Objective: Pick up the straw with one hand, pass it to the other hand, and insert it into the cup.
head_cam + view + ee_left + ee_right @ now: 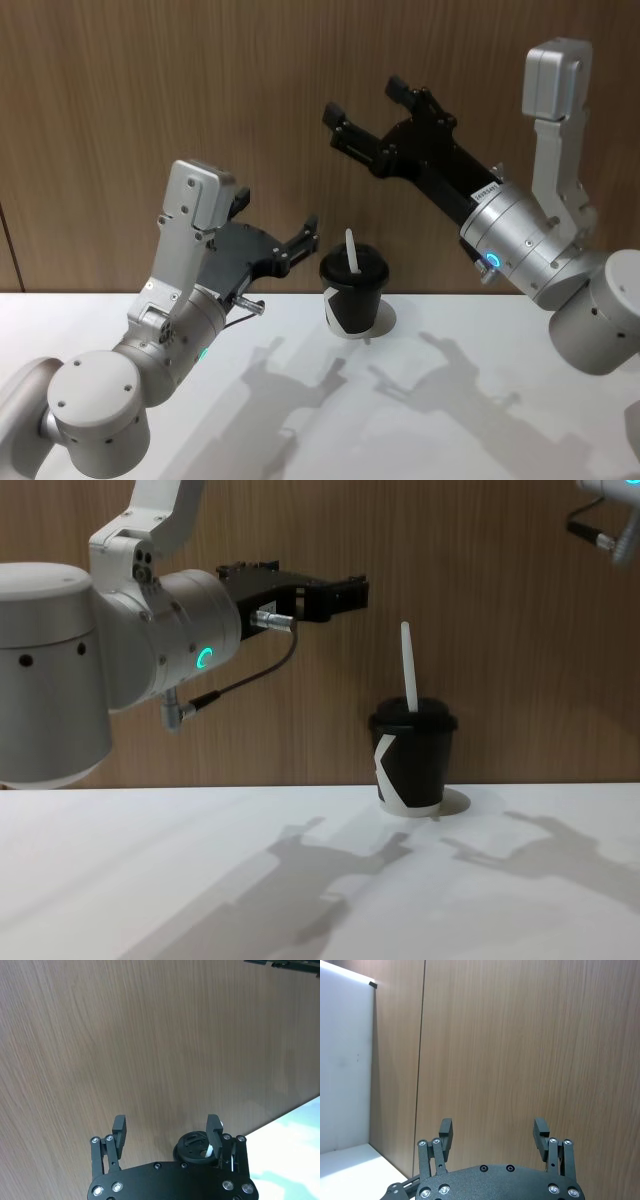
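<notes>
Chest view | thin white straw (407, 666) upright through domed lid of black paper cup (412, 757) | left gripper (305, 238) fingers apart, empty | right gripper (372, 110) fingers apart, raised

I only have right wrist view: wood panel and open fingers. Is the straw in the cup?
Observer: Yes. The straw stands in the cup's lid, leaning slightly.
Operator: Is either arm holding it?
Observer: No. The left gripper is open beside the cup, clear of the straw.
Operator: And where is mine?
Observer: The right gripper is raised above and to the right of the cup, open and empty.
</notes>
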